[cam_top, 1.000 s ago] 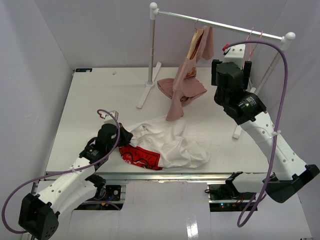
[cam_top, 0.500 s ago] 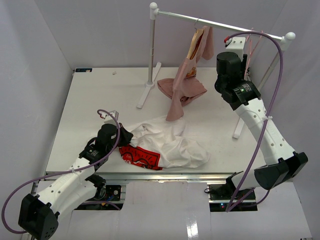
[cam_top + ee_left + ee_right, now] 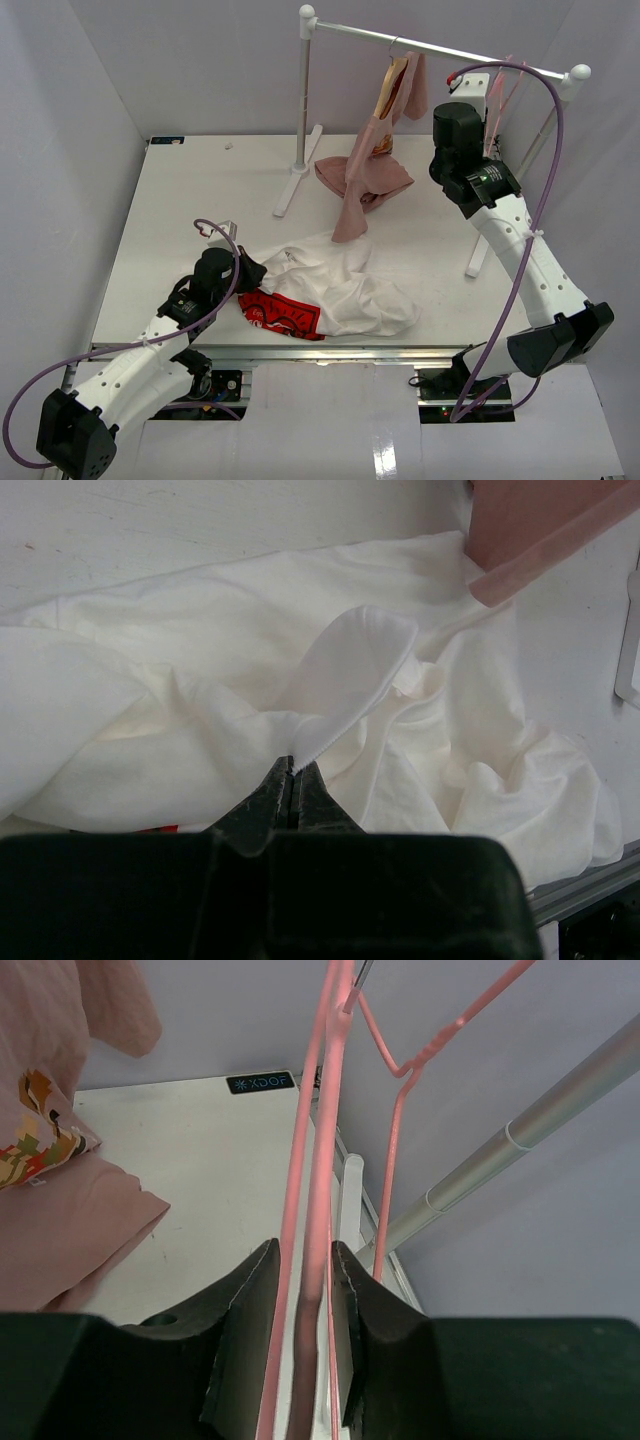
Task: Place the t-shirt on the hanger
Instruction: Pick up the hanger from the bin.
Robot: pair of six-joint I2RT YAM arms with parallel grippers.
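The white t-shirt (image 3: pixel 340 285) lies crumpled near the table's front edge, its red print (image 3: pixel 285 315) showing at the lower left. My left gripper (image 3: pixel 246 272) is shut on a hem fold of the t-shirt (image 3: pixel 340 670), its jaws (image 3: pixel 293 765) pressed together on the cloth. The thin pink hanger (image 3: pixel 500 95) hangs at the right end of the rail. My right gripper (image 3: pixel 305 1255) reaches up to it, and the hanger's bars (image 3: pixel 325 1110) run between its two fingers, which stand narrow against them.
A white clothes rack (image 3: pixel 440 47) stands at the back, its right pole (image 3: pixel 520 1130) close beside my right gripper. A dusty-pink garment (image 3: pixel 365 180) hangs from another hanger on the rail and pools on the table. The rack's feet (image 3: pixel 295 185) rest on the tabletop.
My right arm has sunk slightly and moved back towards the rail, and its jaws have narrowed around the hanger's bars. The left arm and the t-shirt have not moved.
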